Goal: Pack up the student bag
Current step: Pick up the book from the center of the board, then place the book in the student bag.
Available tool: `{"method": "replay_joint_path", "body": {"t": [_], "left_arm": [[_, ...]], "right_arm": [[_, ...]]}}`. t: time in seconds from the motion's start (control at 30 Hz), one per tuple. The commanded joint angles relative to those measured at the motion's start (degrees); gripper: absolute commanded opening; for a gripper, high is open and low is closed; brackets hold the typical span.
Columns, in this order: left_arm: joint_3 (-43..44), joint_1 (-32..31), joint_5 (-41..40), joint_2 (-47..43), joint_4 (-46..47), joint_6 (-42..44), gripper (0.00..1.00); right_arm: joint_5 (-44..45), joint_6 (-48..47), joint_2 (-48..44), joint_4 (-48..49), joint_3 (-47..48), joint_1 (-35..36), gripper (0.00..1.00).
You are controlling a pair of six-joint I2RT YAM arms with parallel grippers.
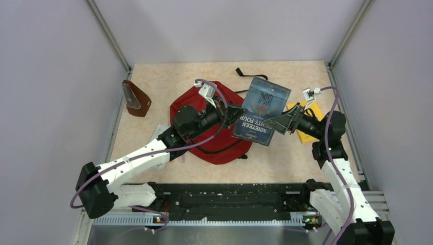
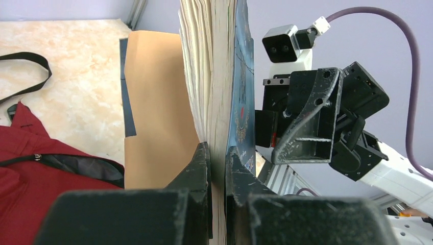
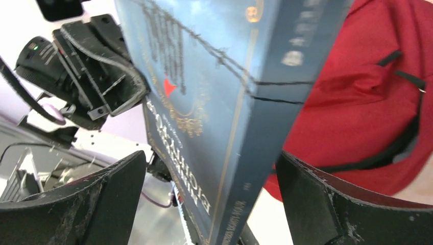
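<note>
The dark-red student bag (image 1: pixel 224 150) lies mid-table, with its black zipper opening (image 2: pixel 76 166) showing in the left wrist view. A blue book, "Nineteen Eighty-Four" (image 1: pixel 261 109), hangs above the bag's right side. My left gripper (image 1: pixel 236 113) (image 2: pixel 218 173) is shut on the book's page block (image 2: pixel 212 76) at its left edge. My right gripper (image 1: pixel 278 124) (image 3: pixel 214 204) stands open, with its wide jaws on either side of the book's spine (image 3: pixel 265 132) and gaps on both sides. Behind the book is the red bag (image 3: pixel 367 102).
A brown wedge-shaped pouch (image 1: pixel 137 99) stands at the far left. Something flat and yellow (image 1: pixel 306 135) lies under my right arm. A black strap (image 1: pixel 245 72) trails behind the bag. A tan flap with a dark edge (image 2: pixel 153 102) splays left of the pages. Grey walls enclose the table.
</note>
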Motion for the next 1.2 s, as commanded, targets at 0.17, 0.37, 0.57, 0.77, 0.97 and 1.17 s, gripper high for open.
{"method": "replay_joint_path", "body": {"t": [0.17, 0.37, 0.57, 0.77, 0.97, 1.17], "left_arm": [[-0.3, 0.5, 1.2, -2.8, 11.6, -1.9, 0.00], [-0.4, 1.6, 3.7, -3.1, 8.3, -1.6, 0.10], [3.6, 3.1, 3.4, -5.2, -15.6, 11.9, 0.83], [-0.7, 5.4, -11.0, -6.9, -30.0, 21.0, 0.93], [-3.5, 7.5, -8.8, -0.2, -30.6, 23.0, 0.93], [-2.7, 7.5, -2.1, 7.9, -30.9, 26.7, 0.93]], "right_arm": [[-2.3, 7.1, 2.2, 16.3, 2.4, 6.4, 0.81], [0.7, 4.8, 1.9, 13.8, 2.5, 7.2, 0.25], [18.0, -9.4, -1.1, -9.8, 6.4, 7.2, 0.00], [27.9, -18.4, -1.2, -23.0, 9.6, 7.2, 0.00], [30.6, -21.4, -1.7, -26.6, 9.0, 7.2, 0.00], [38.9, -23.1, -4.3, -30.9, 9.1, 7.2, 0.00]]}}
